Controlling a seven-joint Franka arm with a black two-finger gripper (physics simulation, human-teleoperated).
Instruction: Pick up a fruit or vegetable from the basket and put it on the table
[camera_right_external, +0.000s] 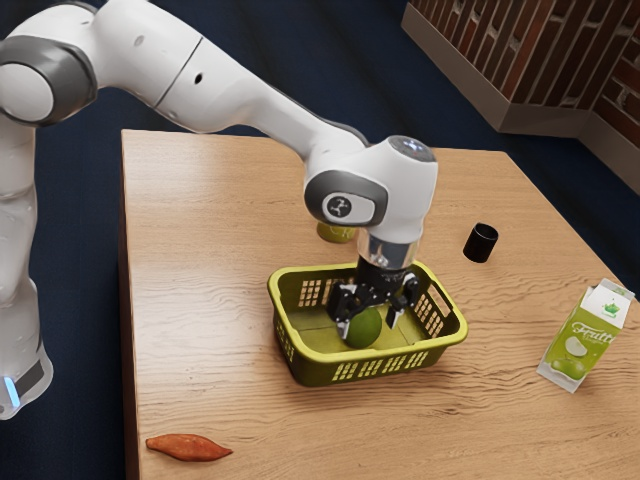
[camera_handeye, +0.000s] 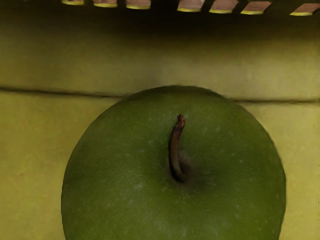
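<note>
The white arm (camera_right_external: 225, 90) has grey-banded joints (camera_right_external: 338, 205) and a black hand (camera_right_external: 368, 322).

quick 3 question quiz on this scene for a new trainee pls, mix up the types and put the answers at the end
1. True or false: the black two-finger gripper is down at the round green apple inside the yellow-green plastic basket.

2. Which of these lies nearest the exterior view's lower edge?
A) the black cylindrical cup
B) the orange-brown, tapered sweet potato
C) the green-and-white drink carton

3. Fill in the blank: in the wrist view, a curved brown ____ rises from the hollow on top of the apple.

Key: 1 true; 2 B; 3 stem
</note>
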